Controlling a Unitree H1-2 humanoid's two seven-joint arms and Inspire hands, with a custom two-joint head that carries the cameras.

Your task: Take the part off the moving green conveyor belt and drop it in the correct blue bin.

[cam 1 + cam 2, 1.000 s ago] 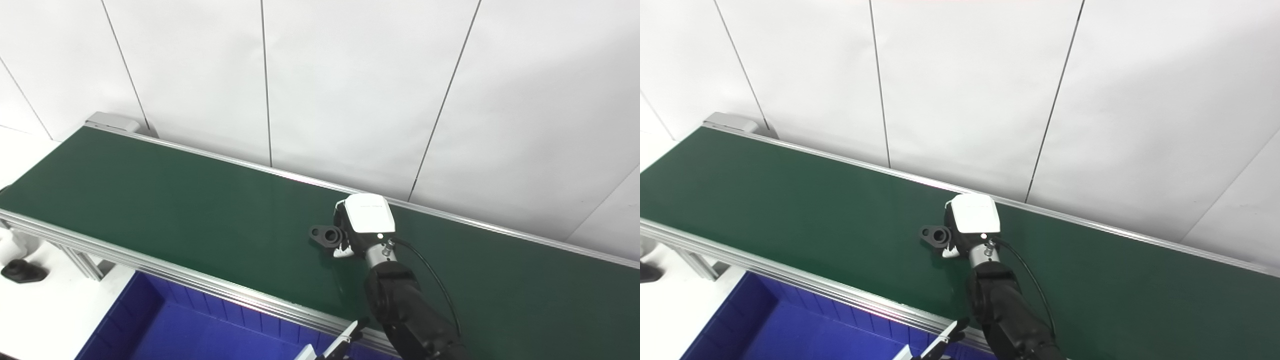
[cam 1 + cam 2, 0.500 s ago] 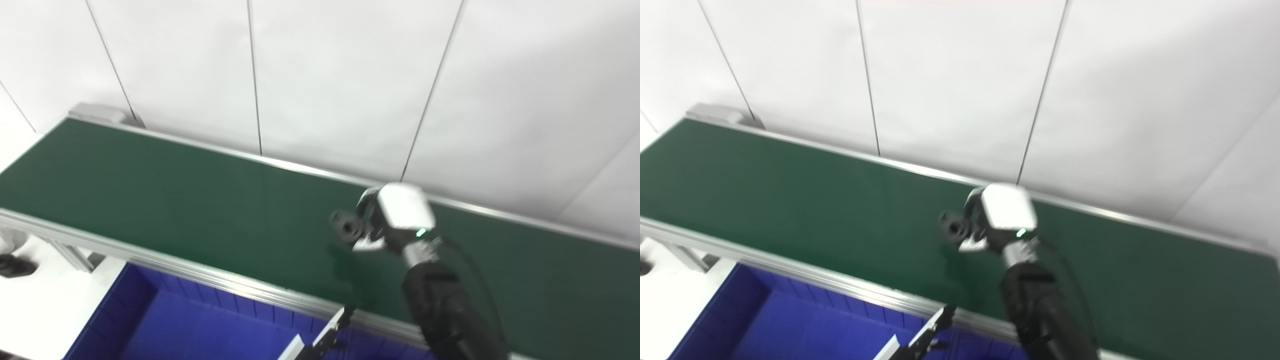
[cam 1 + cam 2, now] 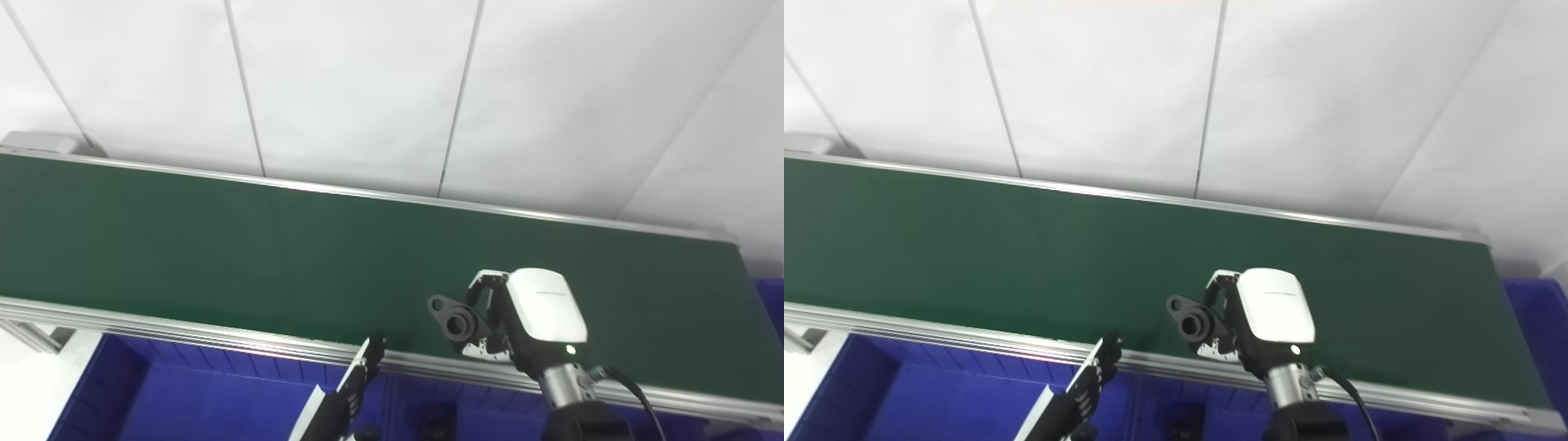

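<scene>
The right hand (image 3: pixel 520 321) is clamped on the part (image 3: pixel 456 320) — a black flanged piece with a round bore — and carries it above the near edge of the belt (image 3: pixel 184 245). A second ago that hand sat with the part down on the belt, further from the rail; the view has swung since, yet the part now clearly stands clear of the green surface, close over the rail (image 3: pixel 184 334). So the pick looks done, and what remains is the carry and the drop.

Blue bins (image 3: pixel 214 404) lie just below the rail; another blue edge shows at the far right. Which one is correct cannot be told from here.

The left hand (image 3: pixel 1087 383) waits low by the rail, fingers straight and holding nothing.
</scene>
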